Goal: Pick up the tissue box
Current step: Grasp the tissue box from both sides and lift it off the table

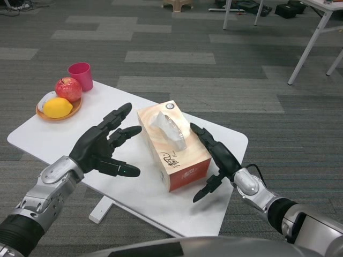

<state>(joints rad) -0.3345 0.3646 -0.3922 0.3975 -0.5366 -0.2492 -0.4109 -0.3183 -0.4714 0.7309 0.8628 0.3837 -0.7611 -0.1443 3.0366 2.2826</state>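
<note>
A white table (64,136) carries a tissue box (172,151), a fruit plate (58,113) and a pink cup (81,76).

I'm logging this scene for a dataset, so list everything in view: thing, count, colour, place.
tissue box: one, orange-tan with a white tissue sticking out of the top, middle of the table
table: one, white, centre of the view
cup: one, pink, far left corner of the table
plate: one, orange-brown, left end of the table beside the cup
apple: one, red, on the plate
lemon: one, yellow, on the plate in front of the apple
other tables' legs: several, white, top right on the grey carpet
left hand: one, black, open, left of the box, apart from it
right hand: one, black, open, right of the box
</note>
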